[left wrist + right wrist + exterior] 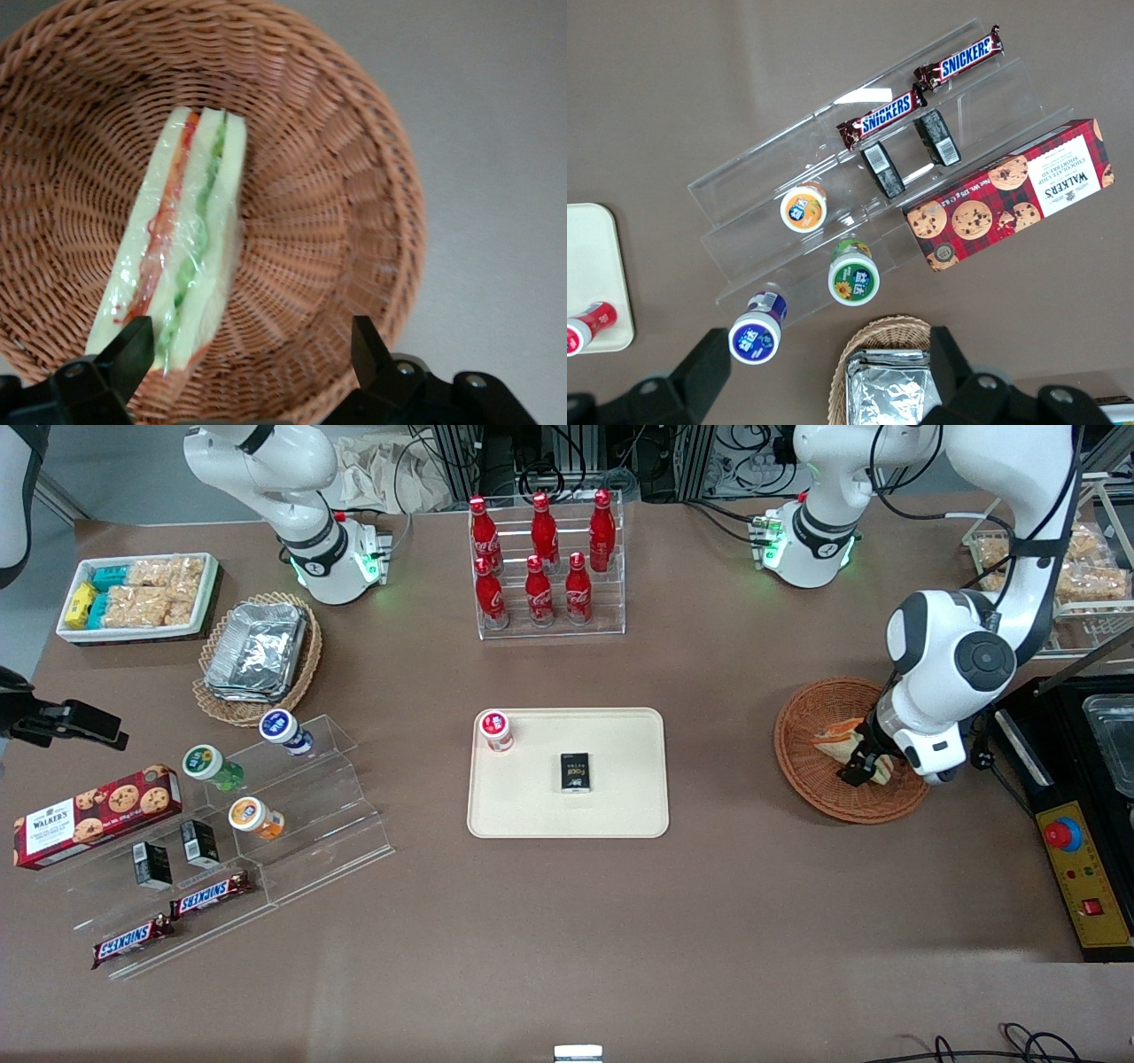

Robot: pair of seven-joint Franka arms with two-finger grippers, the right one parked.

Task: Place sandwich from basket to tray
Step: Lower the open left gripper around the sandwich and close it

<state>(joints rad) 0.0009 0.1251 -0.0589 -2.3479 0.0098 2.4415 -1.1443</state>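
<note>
Brown matte desk (567, 921) filling most of the front view, evenly lit. Along its edge farthest from the front camera, grey floor (124, 478), crumpled paper (390, 469), tangled black cables (691, 460) and metal framing.

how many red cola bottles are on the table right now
6, all in the clear rack: three bottles in the row farther from the front camera, three nearer. None seems hidden. The gripper is above the basket.

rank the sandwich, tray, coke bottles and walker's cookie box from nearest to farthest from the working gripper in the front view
The gripper is above the basket, fingers open.
1. Sandwich: in the basket, below the fingers.
2. Tray: mid-table.
3. Coke bottles: in the clear rack, farther from the camera.
4. Walker's cookie box: at the parked arm's end.
</note>
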